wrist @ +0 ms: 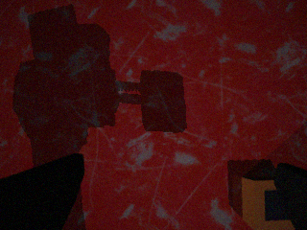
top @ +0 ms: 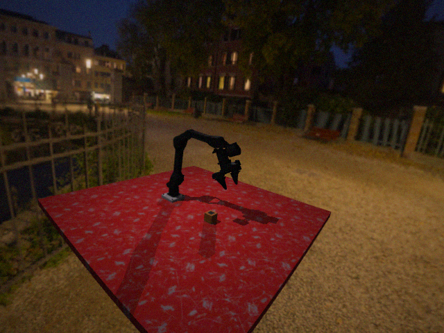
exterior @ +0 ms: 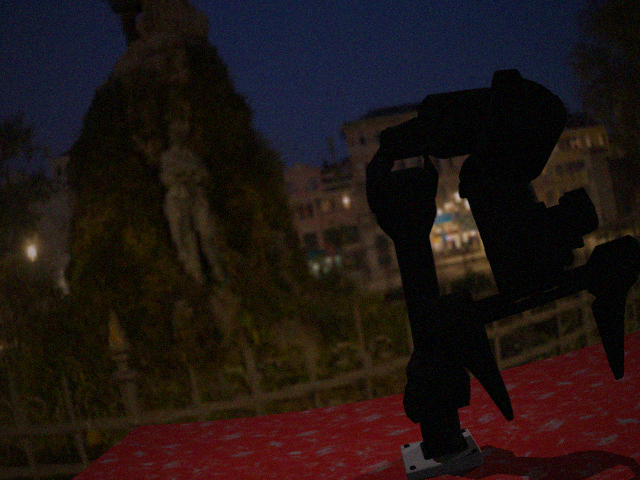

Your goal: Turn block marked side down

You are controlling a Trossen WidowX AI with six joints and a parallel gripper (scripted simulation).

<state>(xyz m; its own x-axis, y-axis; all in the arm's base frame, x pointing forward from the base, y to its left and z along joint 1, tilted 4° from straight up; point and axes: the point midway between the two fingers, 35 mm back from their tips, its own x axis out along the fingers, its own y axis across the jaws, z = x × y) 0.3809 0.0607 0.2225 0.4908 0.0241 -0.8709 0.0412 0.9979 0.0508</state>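
In the top view, a small orange-brown block (top: 210,217) (wrist: 254,203) is resting on the red, pale-flecked table (top: 215,286) (exterior: 206,444) (wrist: 192,149). Its marked side, bearing a dark square (top: 211,212) (wrist: 274,205), is facing up. Relative to the block in this view, the white base plate (top: 165,195) (exterior: 412,458) is lying toward 10 o'clock, and the open claw (top: 231,186) (exterior: 565,398) (wrist: 181,169) is hanging toward 1 o'clock, above the table. The black arm (top: 177,157) (exterior: 417,268) is rising from the plate and bending over at its top, its claw pointing downward. A long shadow (top: 145,258) is stretching from near the base toward 7 o'clock, while the block's shadow (top: 207,241) is falling toward 6 o'clock.

In the exterior view, the two fingers are standing wide apart, with nothing between them, and their tips are pointing toward the table.

In the wrist view, the block is appearing toward 4 o'clock from the centre, partly hidden by the dark finger (wrist: 295,192) at the edge. The other finger (wrist: 43,192) is showing toward 8 o'clock, and a broad shadow (wrist: 64,91) is lying toward 10 o'clock.
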